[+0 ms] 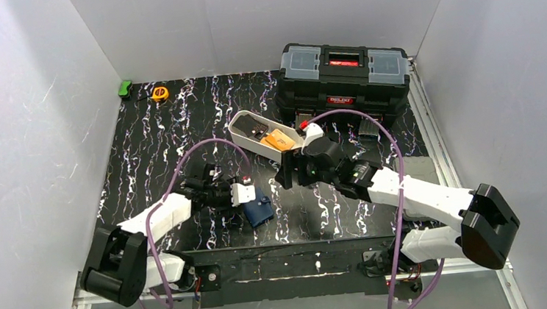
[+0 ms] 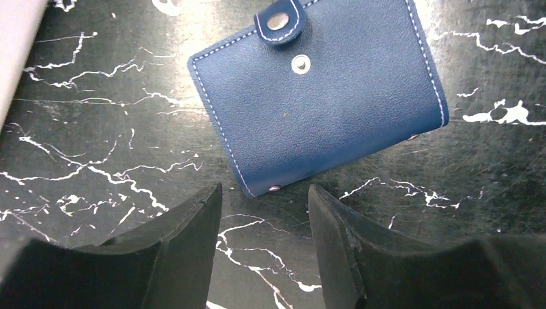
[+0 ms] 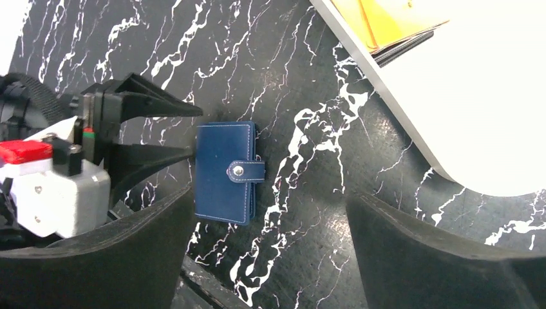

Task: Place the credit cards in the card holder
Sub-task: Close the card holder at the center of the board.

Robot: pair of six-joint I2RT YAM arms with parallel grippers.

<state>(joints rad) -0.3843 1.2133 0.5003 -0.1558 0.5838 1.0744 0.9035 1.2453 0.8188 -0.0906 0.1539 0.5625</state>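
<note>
The card holder (image 1: 259, 212) (image 2: 322, 96) (image 3: 225, 172), a navy-blue wallet, lies folded flat on the black marbled table near its front edge. Its snap tab (image 2: 278, 22) sits a little off the stud. My left gripper (image 1: 250, 198) (image 2: 264, 199) (image 3: 190, 132) hovers just short of the wallet's left edge. It is open, with only bare table between its fingers. My right gripper (image 1: 282, 176) (image 3: 270, 212) stands wide open above the table, to the right of the wallet, holding nothing. The credit cards, orange (image 1: 280, 139) (image 3: 386, 19) and dark (image 1: 258, 131), lie in the white tray.
The long white tray (image 1: 243, 136) (image 3: 476, 129) lies slanted behind my right gripper. A big black toolbox (image 1: 344, 79) stands at the back right. A yellow tape measure (image 1: 159, 93) and a small green object (image 1: 126, 88) sit at the back left. White walls enclose the table.
</note>
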